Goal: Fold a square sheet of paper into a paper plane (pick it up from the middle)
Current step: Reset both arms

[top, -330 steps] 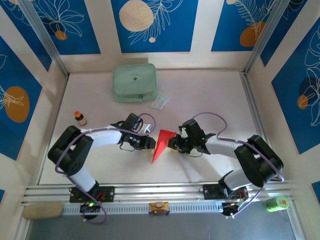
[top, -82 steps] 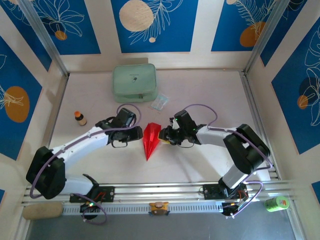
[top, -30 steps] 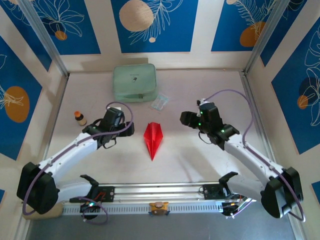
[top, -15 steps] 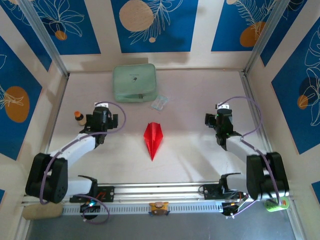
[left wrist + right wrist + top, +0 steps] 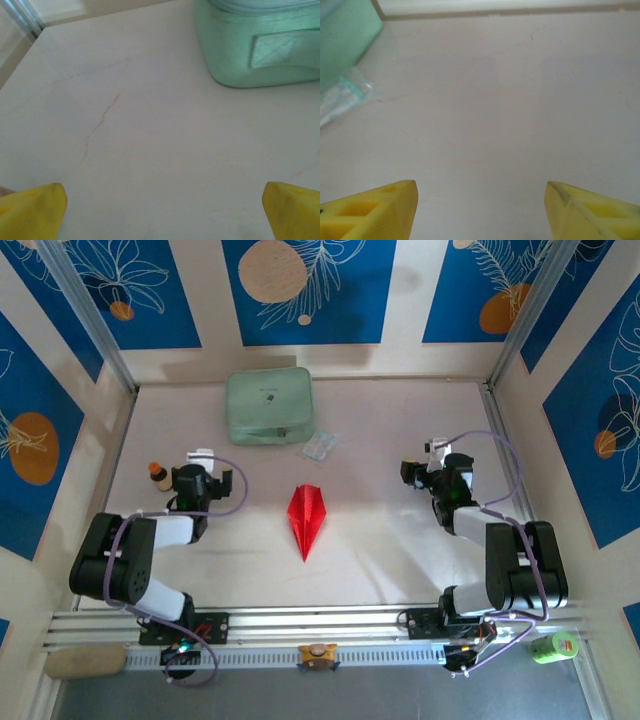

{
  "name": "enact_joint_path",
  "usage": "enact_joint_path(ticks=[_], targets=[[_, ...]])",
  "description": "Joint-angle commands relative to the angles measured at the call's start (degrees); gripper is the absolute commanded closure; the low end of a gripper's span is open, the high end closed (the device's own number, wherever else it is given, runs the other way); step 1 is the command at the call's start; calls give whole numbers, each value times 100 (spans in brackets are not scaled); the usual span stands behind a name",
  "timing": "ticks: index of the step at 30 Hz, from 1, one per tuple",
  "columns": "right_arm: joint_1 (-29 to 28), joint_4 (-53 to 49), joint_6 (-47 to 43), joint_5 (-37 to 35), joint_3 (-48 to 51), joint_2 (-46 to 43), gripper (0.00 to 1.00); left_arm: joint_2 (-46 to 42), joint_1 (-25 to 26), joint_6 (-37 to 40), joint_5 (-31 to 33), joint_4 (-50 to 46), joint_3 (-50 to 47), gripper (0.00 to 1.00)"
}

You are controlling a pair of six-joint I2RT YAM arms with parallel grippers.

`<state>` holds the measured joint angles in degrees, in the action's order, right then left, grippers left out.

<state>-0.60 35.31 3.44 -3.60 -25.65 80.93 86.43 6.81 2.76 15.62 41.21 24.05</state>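
The left gripper [image 5: 162, 212] is spread wide, its two yellow fingertips [image 5: 32, 210] at the bottom corners of its wrist view with bare table [image 5: 150, 125] between them. The right gripper [image 5: 480, 210] also stands apart, with nothing between its yellow fingertips [image 5: 375, 207].

From above, the paper plane [image 5: 307, 518] lies flat on the table between the two grippers, well apart from each: off to the left gripper's right and to the right gripper's left, and a little nearer the arm bases than either. Its point faces the bases and a centre crease runs along it.

The left wrist view brings close what the overhead view gives small. It shows a corner of the pale green pouch [image 5: 260, 45] ahead and to the right of the fingers, cut off by the top and right edges. In the right wrist view a clear plastic packet [image 5: 340, 100] lies ahead to the left, touching the pouch and cropped by the frame. A small bottle [image 5: 158, 475] stands just to the left of the left gripper.

From above, both grippers' finger spread is too small to make out.
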Motion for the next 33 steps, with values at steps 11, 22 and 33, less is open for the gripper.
enact_joint_path(ticks=[11, 22, 33], targets=[[-127, 1353, 361, -1060, 283, 659, 1, 344, -277, -85, -1001, 1252, -242, 0], [-120, 1318, 372, -1060, 296, 631, 1, 306, -285, -48, -1096, 1283, -283, 0], [-115, 1311, 385, -1050, 285, 635, 1, 313, -285, -48, -1096, 1284, -287, 0]])
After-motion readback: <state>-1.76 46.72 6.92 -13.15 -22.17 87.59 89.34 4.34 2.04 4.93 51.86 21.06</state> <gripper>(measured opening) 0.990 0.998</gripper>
